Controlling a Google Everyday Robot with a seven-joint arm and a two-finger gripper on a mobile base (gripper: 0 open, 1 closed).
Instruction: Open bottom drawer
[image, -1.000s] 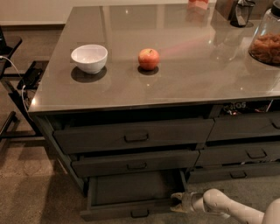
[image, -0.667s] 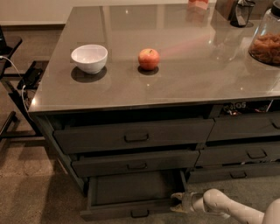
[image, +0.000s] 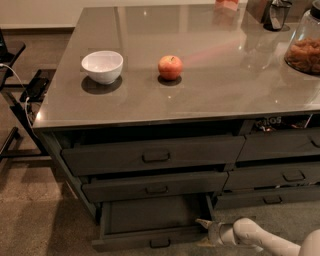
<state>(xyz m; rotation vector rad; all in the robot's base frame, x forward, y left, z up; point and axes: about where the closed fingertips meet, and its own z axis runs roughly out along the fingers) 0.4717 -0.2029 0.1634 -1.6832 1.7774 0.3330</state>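
Observation:
The bottom drawer of the left stack stands pulled out, its flat dark tray showing and its slim front with a small loop handle near the lower edge of the view. My gripper comes in from the lower right on a white arm. It sits low by the drawer's right front corner. Whether it touches the drawer front I cannot make out.
Two taller drawers above are slightly ajar, and more drawers fill the right stack. On the grey countertop sit a white bowl, an apple and a snack jar. A black stand with a cable is at left.

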